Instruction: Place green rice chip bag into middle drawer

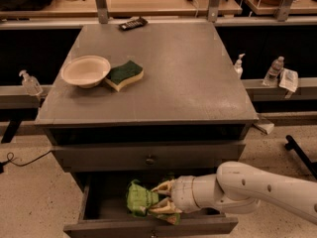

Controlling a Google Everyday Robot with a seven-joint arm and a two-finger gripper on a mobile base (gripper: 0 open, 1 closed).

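The green rice chip bag [137,198] is crumpled and sits inside the open middle drawer [99,228] at the bottom of the grey cabinet, left of centre. My gripper [161,200] reaches into the drawer from the right on a white arm [257,187]. Its tan fingers [164,186] lie above and below the bag's right end and close on it. The bag's underside and the drawer floor beneath it are hidden.
The closed knobbed drawer [148,158] is just above the open one. On the cabinet top are a tan bowl [85,71], a green-and-yellow sponge [125,74] and a dark remote [132,24]. Small bottles [274,71] stand on side rails.
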